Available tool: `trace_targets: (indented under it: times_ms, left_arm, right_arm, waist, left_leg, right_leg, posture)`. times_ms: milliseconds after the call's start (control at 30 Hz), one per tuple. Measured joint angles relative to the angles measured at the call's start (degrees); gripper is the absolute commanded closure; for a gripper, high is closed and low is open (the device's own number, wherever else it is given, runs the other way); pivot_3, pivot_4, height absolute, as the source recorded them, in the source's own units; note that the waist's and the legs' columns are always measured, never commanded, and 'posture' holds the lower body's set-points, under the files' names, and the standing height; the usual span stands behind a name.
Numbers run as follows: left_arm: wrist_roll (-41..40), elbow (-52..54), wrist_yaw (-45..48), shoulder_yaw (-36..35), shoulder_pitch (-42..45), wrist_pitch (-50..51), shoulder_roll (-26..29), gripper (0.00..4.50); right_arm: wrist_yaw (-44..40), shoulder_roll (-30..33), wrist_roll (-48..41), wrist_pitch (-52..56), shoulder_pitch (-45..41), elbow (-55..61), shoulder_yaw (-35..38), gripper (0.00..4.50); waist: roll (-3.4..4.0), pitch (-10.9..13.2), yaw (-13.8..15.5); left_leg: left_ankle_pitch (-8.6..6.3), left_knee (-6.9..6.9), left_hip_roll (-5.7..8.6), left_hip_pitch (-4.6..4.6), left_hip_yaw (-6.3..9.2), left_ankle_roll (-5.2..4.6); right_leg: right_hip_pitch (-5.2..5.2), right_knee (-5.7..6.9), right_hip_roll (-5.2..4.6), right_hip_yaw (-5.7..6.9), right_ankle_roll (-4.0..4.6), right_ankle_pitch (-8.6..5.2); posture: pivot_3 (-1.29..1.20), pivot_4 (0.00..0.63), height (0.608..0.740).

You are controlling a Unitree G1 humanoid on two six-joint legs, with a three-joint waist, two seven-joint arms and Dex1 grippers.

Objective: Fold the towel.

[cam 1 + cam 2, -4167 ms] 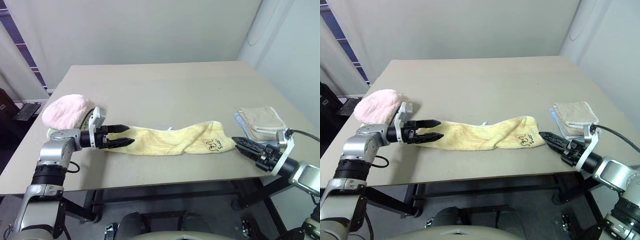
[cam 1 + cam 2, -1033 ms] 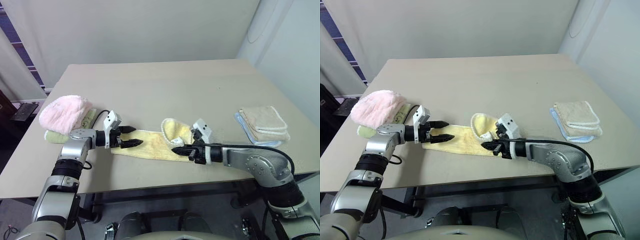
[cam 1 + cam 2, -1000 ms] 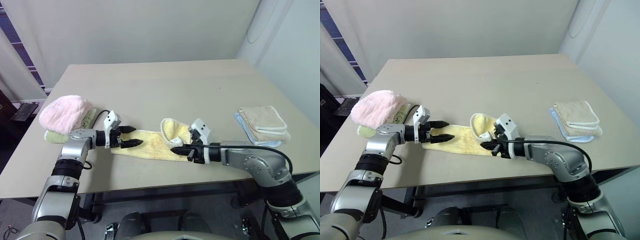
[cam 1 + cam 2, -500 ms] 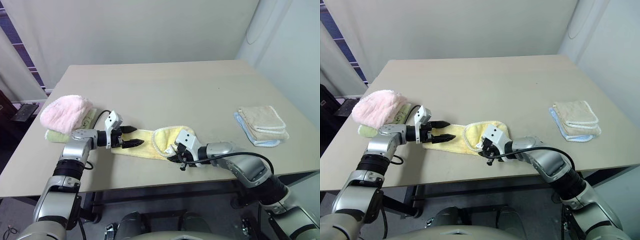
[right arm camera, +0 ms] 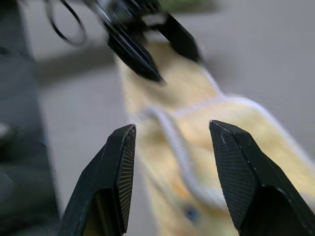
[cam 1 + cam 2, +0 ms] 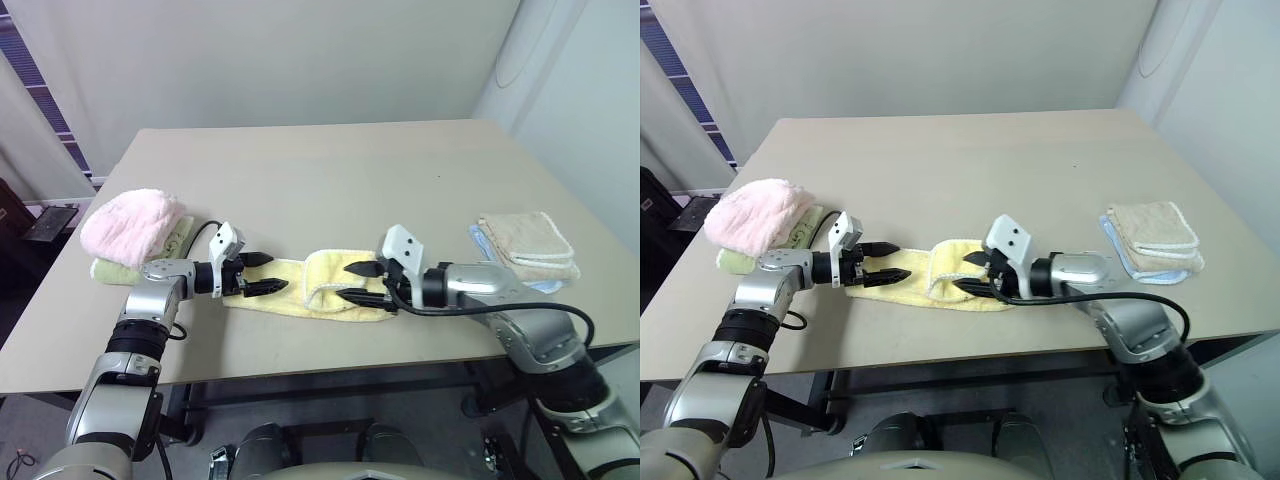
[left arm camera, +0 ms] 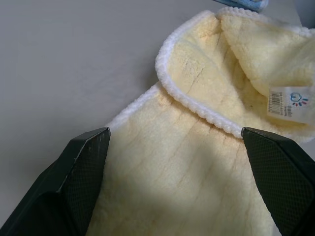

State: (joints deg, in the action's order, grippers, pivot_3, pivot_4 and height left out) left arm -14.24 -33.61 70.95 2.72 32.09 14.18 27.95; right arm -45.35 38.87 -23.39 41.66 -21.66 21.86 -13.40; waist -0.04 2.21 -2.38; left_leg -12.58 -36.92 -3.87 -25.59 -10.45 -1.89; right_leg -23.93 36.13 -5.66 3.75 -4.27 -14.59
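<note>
a: where's the towel (image 6: 320, 289) right now?

b: flat on the bench (image 6: 330, 180), lying between the two hands. its one end sits under the tips of the left hand (image 6: 262, 273), and its other end, folded over on itself, lies just below the right hand (image 6: 362, 284).

a: how does it look?

b: pale yellow terry cloth with a whitish corded hem. the end by the right hand is doubled back, so a second layer lies on top and the hem curves across the cloth in a loop. in the left wrist view a small white label (image 7: 289, 104) with print on it shows on the folded part, ahead of that hand's fingers.

a: is either hand gripping it?

b: no. the left hand's fingers are spread wide, one tip above the other, with the towel's end under them. the right hand's fingers are parted too, and nothing sits between them; the fold lies just under and ahead of them.

a: anything else around?

b: a fluffy pink towel (image 6: 130, 224) sits behind the left hand's wrist, near the bench edge. a beige folded towel (image 6: 528, 243) lies out beyond the right arm, well apart from the yellow one.
</note>
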Motion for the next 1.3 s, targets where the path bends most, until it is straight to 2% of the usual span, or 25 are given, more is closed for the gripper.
trace_targets:
  times_ms: [167, 333, 500, 633, 767, 900, 1000, 1167, 1300]
  left_arm:
    - [0.04, -0.13, -0.04, 0.13, 0.24, -0.52, -0.66, 0.0]
    - [0.2, -0.2, -0.11, 0.29, 0.24, -1.14, -0.75, 0.0]
    - [0.94, -0.76, -0.15, 0.58, 0.24, -1.46, -0.91, 0.0]
    - [1.07, -0.78, -0.21, 0.58, 0.24, -1.88, -0.92, 0.0]
    - [1.07, -0.75, -0.25, 0.56, 0.16, -1.96, -0.91, 0.0]
    - [1.06, -0.74, -0.26, 0.51, -0.01, -1.99, -0.73, 0.0]
    - [1.07, -0.73, -0.25, 0.5, -0.04, -2.0, -0.69, 0.0]
    - [1.1, -0.78, -0.23, 0.51, -0.04, -2.06, -0.65, 0.0]
    - [1.14, -0.83, -0.18, 0.52, -0.01, -2.1, -0.64, 0.0]
  right_arm:
    - [-0.99, 1.47, 3.34, -3.67, 1.35, -0.63, 0.02, 2.02]
    - [0.33, 0.2, 7.89, -9.3, 1.33, -3.44, -0.4, 2.02]
    - [3.11, -4.99, 15.27, -14.79, -1.42, -9.24, -4.87, 2.02]
    - [5.3, -9.69, 16.3, -17.57, -4.34, -11.36, -4.14, 2.02]
    - [3.94, -7.87, 14.9, -17.77, -4.17, -10.4, -0.28, 2.02]
    - [-1.95, -0.76, 12.43, -16.3, 1.8, -5.67, 2.03, 2.02]
    - [-4.49, 1.44, 11.87, -16.06, 5.54, -4.72, 2.07, 2.02]
    - [-3.91, 1.17, 15.52, -18.51, 5.71, -5.06, -0.11, 2.02]
    - [0.46, -4.07, 20.8, -20.76, 2.71, -11.14, -3.3, 2.02]
  waist:
    - [-0.01, 0.01, -0.17]
    - [-0.04, 0.02, -0.14]
    - [-0.04, 0.02, -0.23]
    - [-0.04, 0.02, -0.13]
    - [-0.07, 0.02, 0.17]
    - [-0.1, 0.01, 0.05]
    - [-0.09, 0.02, -0.26]
    - [-0.11, 0.03, -0.23]
    - [-0.12, 0.04, -0.23]
  left_leg:
    - [0.0, 0.03, -0.01, 0.0, -0.03, 0.0]
    - [0.0, 0.0, -0.02, 0.0, -0.04, 0.0]
    - [0.01, -0.01, -0.03, 0.0, -0.09, 0.01]
    - [0.02, -0.01, -0.03, -0.05, -0.12, 0.02]
    - [0.01, -0.1, -0.02, -0.2, -0.14, 0.0]
    - [-0.02, -0.1, -0.02, -0.18, -0.14, -0.04]
    - [-0.02, -0.1, -0.02, -0.11, -0.13, -0.04]
    - [0.0, -0.11, -0.06, 0.09, -0.13, -0.01]
    - [0.0, -0.11, -0.08, 0.05, -0.19, -0.01]
  right_leg:
    - [-0.06, 0.02, 0.01, 0.0, 0.0, 0.0]
    - [-0.06, 0.03, 0.02, 0.0, 0.0, 0.0]
    - [-0.09, 0.09, 0.01, 0.0, 0.0, 0.0]
    - [-0.15, 0.12, 0.02, 0.0, -0.01, 0.01]
    - [-0.2, 0.1, -0.01, 0.0, -0.01, 0.01]
    - [-0.2, 0.09, -0.03, 0.0, -0.01, 0.01]
    - [-0.2, 0.13, 0.0, 0.0, -0.01, 0.01]
    - [-0.15, 0.2, 0.0, 0.01, 0.01, 0.02]
    - [-0.19, 0.2, -0.03, 0.01, 0.04, 0.04]
  posture:
    - [0.0, 0.0, 0.74]
    - [0.0, 0.0, 0.74]
    - [0.0, 0.0, 0.74]
    - [0.0, 0.0, 0.74]
    - [0.0, 0.0, 0.74]
    - [0.0, 0.0, 0.74]
    - [0.0, 0.0, 0.74]
    - [0.0, 0.0, 0.74]
    - [0.0, 0.0, 0.74]
